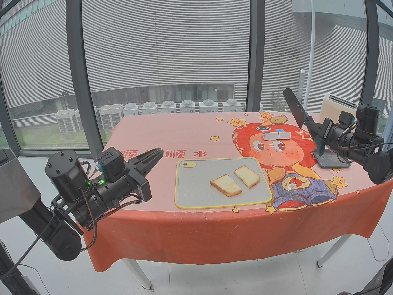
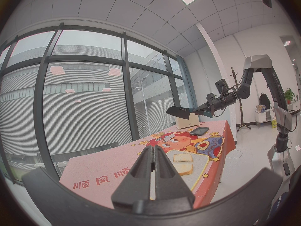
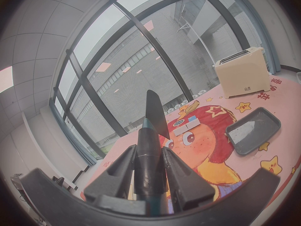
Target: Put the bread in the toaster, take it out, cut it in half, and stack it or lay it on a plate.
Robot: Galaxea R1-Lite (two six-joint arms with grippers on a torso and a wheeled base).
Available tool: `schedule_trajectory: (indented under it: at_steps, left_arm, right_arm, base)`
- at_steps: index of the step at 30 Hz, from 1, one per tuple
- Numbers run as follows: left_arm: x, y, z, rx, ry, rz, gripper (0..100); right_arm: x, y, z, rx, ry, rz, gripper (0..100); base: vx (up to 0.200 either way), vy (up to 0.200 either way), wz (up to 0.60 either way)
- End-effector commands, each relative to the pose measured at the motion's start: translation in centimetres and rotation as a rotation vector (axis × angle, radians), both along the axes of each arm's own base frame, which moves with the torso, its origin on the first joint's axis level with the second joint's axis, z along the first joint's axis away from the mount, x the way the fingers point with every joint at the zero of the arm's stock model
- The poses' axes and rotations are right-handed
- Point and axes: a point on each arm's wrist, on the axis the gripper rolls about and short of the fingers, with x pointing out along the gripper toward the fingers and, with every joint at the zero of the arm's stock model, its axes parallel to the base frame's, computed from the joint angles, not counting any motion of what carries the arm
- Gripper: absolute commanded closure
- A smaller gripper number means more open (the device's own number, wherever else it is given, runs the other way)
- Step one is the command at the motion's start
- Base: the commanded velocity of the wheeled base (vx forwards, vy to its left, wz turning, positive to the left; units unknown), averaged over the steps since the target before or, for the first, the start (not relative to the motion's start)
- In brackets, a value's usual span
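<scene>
Plainly the bread lies as two halves, one (image 1: 226,185) and the other (image 1: 247,176), side by side but apart on the cutting board (image 1: 192,193) at the middle of the table (image 1: 163,132). Their long axes run parallel, slanting from far-left to near-right. The plate (image 3: 268,123), a dark tray, sits well to the robot's right of the board, in front of the toaster (image 1: 335,107), so I judge the halves must travel rightward. The right gripper (image 1: 322,130) hangs above that plate, its fingers clamped on the handle of the knife (image 1: 295,107), blade raised up and pointing leftward, away from the bread. The left gripper (image 1: 154,154) hovers over the table's left side, fingers pressed together with nothing between them, aimed toward the board. It seems somewhat nearer the halves and is free, whereas the right must first set the knife down.
</scene>
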Motion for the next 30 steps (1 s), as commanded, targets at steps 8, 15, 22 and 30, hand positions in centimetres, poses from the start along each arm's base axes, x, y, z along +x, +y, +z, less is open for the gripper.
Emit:
schedule_trajectory:
  at_steps: [8,15,22,30]
  left_arm:
    - [-0.4,-0.2,0.3,0.007,-0.029,-0.011,100]
    - [-1.3,-0.2,1.0,-0.002,-0.048,-0.022,100]
    - [-1.6,-0.3,0.7,0.007,-0.036,-0.031,100]
    - [-1.6,-0.4,0.5,0.010,-0.028,-0.035,100]
  right_arm:
    - [1.8,-0.6,-0.1,0.001,0.003,-0.019,100]
    - [2.7,-0.8,1.2,0.000,0.037,-0.022,100]
    - [3.7,-1.1,1.6,0.004,0.065,-0.018,100]
    - [5.3,-1.6,1.2,0.016,0.086,-0.004,100]
  base:
    - [0.000,0.000,0.00]
    - [0.000,0.000,0.00]
    - [0.000,0.000,0.00]
    - [0.000,0.000,0.00]
